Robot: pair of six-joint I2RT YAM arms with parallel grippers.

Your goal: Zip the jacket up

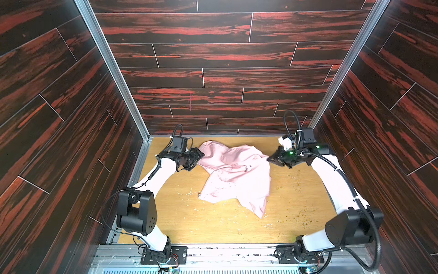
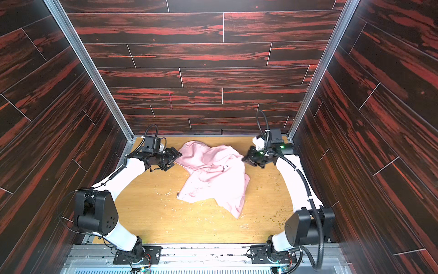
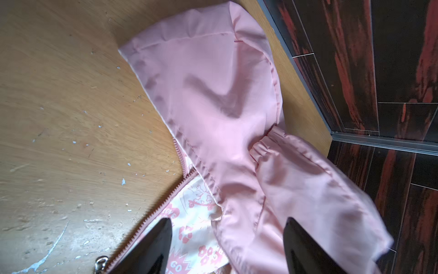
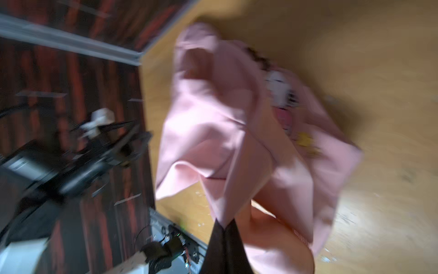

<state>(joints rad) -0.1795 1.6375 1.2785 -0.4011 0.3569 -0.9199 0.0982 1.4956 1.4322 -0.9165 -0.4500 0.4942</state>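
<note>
Right wrist, right gripper (image 4: 227, 221) pinching jacket (image 4: 213, 118)

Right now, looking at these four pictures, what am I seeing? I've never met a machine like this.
Two robot arms stand on a wooden table inside a dark-panelled booth. Two pictures look down from overhead; the other two come from small cameras on the arms' wrists. A pink jacket lies crumpled on the table, its zipper undone, patterned lining showing. The right gripper is pinched shut on a jacket edge; its wrist picture is blurred. The left gripper is open, its two black fingers spread over the fabric near the hood.
</note>
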